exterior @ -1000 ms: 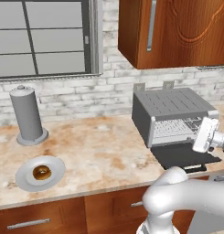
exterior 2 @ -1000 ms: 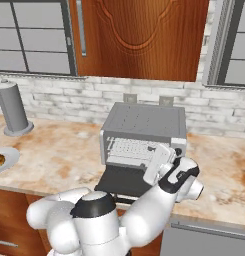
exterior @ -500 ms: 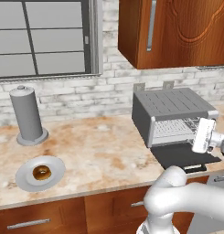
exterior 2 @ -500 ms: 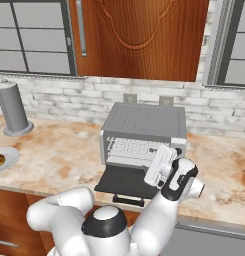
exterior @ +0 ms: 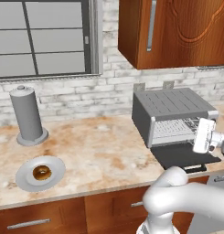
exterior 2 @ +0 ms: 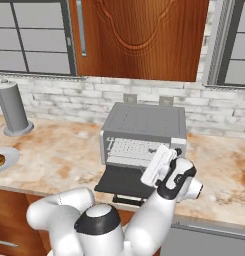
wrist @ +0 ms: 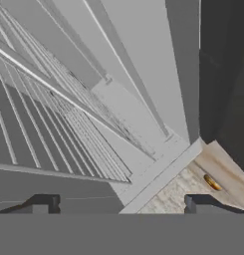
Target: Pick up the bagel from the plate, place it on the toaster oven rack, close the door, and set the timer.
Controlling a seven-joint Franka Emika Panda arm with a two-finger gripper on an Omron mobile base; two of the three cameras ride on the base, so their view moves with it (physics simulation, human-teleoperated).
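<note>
Left base view, canister (exterior: 27, 114) behind plate (exterior: 22, 177) with bagel (exterior: 41, 172), fingers (wrist: 44, 203) wide at oven rack (exterior: 173, 130)

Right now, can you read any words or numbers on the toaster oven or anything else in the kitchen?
None: no readable text on the toaster oven, the open door, the plate, the canister or the cabinet.

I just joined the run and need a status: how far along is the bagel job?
Nothing looks done: the bagel sits on the plate, far left. The open, empty gripper is at the toaster oven, whose door lies open with the toaster oven rack bare. Picking, placing, closing and the timer all remain.
</note>
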